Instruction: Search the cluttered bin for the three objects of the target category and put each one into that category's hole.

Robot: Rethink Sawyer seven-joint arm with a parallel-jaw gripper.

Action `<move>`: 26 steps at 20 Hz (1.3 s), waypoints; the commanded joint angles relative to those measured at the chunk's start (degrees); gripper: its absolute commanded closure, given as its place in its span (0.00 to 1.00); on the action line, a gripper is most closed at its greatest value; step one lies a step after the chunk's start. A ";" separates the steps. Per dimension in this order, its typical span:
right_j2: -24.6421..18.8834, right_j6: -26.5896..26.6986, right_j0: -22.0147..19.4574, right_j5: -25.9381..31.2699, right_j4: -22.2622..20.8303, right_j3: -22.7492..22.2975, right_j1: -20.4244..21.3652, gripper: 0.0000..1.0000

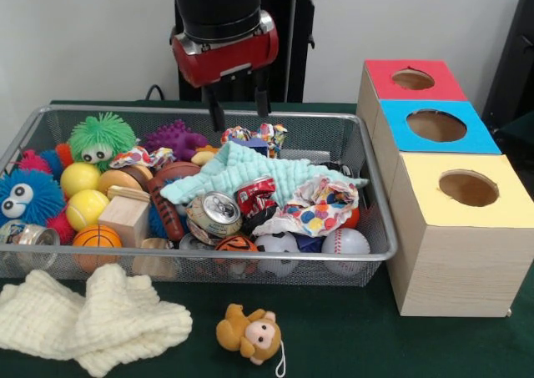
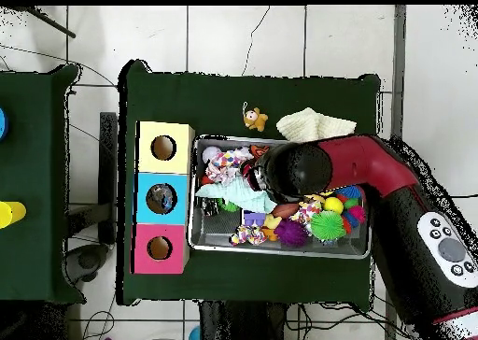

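Claw (image 1: 239,108) status: my fingers are spread and empty, poised above the wire bin (image 1: 377,253) near its middle. No plastic bottle is identifiable in the clutter. Blue-topped box hole (image 1: 435,125) sits beside the bin.

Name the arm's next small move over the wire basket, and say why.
Probably lower the open hand onto the mint-green crumpled cloth and pull it aside. No clear plastic bottle shows anywhere in the silver wire mesh basket, the cloth covers its middle, and the hand hangs high above it.
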State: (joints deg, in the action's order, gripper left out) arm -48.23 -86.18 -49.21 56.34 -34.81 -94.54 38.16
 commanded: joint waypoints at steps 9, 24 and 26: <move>2.61 4.16 -0.74 -11.18 -6.77 -5.40 -3.11 0.00; 2.60 1.79 -0.30 -27.12 -9.31 -7.89 -2.78 0.00; 2.78 1.45 0.18 -27.19 -8.91 -8.19 -3.01 0.00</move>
State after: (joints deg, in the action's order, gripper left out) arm -48.23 -86.18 -50.16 28.85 -41.79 -98.48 37.08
